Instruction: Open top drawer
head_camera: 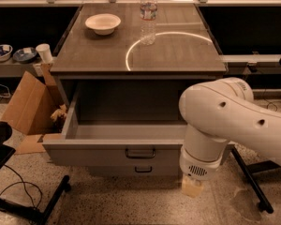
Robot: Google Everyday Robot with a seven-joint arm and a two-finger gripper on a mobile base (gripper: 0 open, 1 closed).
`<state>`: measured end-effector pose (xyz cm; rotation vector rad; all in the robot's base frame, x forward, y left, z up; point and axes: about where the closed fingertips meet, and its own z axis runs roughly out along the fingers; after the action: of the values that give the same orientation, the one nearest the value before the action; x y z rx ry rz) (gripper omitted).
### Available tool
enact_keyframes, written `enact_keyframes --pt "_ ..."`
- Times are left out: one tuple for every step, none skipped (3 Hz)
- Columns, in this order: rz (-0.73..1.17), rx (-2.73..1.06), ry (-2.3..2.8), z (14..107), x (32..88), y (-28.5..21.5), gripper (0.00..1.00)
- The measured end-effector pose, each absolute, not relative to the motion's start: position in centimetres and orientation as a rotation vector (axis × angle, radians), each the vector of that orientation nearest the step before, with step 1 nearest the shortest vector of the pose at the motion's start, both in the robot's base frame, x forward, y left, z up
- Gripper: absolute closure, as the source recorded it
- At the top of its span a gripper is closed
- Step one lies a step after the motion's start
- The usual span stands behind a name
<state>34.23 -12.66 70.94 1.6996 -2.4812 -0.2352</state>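
Observation:
The top drawer (93, 156) of the grey cabinet is pulled far out, showing a plain grey interior (131, 131). Its dark pull handle (140, 153) sits in the middle of the front panel. My gripper (192, 187) hangs from the white arm (225, 121) at the drawer's right front corner. It is in front of the front panel, well above the floor and right of the handle, and it holds nothing that I can see. A lower drawer front with a smaller handle (143, 169) shows just under the open drawer.
On the cabinet top (178, 55) stand a white bowl (103, 22) and a water bottle (148, 14). An open cardboard box (30, 107) stands left of the drawer. A black stand's legs (33, 210) are at the lower left and a chair leg (250, 182) at the right.

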Motion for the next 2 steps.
enact_keyframes --pt "-0.227 1.682 -2.484 71.15 33.63 -12.93 0.90" --pt "-0.191 1.739 -2.478 71.45 34.62 -12.44 0.67"
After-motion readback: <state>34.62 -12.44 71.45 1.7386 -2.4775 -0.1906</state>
